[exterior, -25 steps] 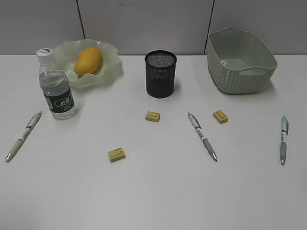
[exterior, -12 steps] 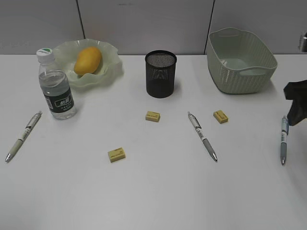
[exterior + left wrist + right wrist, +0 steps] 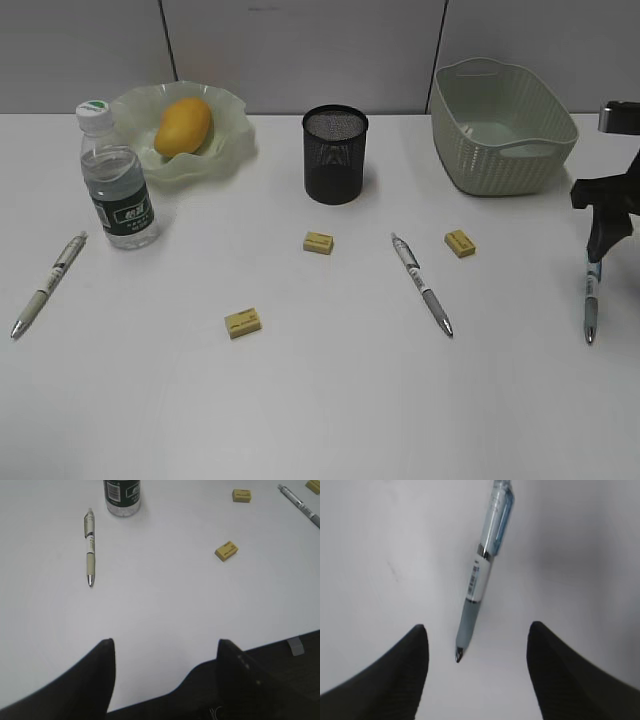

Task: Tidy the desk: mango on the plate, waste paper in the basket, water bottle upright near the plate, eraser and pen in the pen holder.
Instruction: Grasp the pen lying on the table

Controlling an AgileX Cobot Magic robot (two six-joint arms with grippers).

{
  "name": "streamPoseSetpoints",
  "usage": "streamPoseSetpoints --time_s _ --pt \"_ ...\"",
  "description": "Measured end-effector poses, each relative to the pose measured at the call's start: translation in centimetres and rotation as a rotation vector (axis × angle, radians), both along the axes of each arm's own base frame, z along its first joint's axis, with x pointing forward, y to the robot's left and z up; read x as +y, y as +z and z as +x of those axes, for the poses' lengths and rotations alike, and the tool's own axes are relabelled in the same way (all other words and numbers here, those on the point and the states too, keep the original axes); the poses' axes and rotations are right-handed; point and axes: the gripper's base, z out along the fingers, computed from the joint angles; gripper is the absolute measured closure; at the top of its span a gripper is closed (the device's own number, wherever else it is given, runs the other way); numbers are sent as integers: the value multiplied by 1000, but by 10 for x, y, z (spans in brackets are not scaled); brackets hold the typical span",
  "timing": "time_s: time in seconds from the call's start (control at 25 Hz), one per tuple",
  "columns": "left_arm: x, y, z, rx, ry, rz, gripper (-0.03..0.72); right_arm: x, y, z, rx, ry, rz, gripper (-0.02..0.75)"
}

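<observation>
So in the exterior view, the right gripper (image 3: 603, 232) hangs at the far right edge, directly over the top end of the blue pen (image 3: 591, 298), well right of the pen holder (image 3: 335, 155). That black mesh cup stands in the middle of the white desk (image 3: 320, 400). The basket (image 3: 503, 125) sits to its right, and the wavy plate (image 3: 230, 135) with the mango (image 3: 184, 126) in it sits to its left. The water bottle (image 3: 116, 178) stands upright just in front of the plate. Three yellow erasers lie in front of the holder: one (image 3: 318, 242) close to it, one (image 3: 459, 243) off to the right, one (image 3: 243, 322) nearer the camera. A grey pen (image 3: 421, 283) lies between the first two, and another pen (image 3: 48, 284) lies far left. Behind the desk is a plain grey panelled wall (image 3: 300, 50).

From the left wrist view, the left gripper (image 3: 165, 655) hovers near the desk's front edge, jaws spread wide with nothing between them. That far-left pen (image 3: 89, 547) and the bottle's base (image 3: 122, 497) are well ahead of it.

From the right wrist view, the right gripper (image 3: 475, 645) is spread too, holding nothing. The blue pen (image 3: 484, 570) lies on the desk with its tip pointing into the gap between the fingers (image 3: 400, 670); no contact.
</observation>
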Motion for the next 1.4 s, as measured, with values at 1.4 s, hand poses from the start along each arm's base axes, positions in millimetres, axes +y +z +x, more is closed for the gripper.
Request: streamPoseSetpoints --time_s 1.4 --pt "-1 0 0 3 -5 -12 207 0 -77 19 69 -147 3 389"
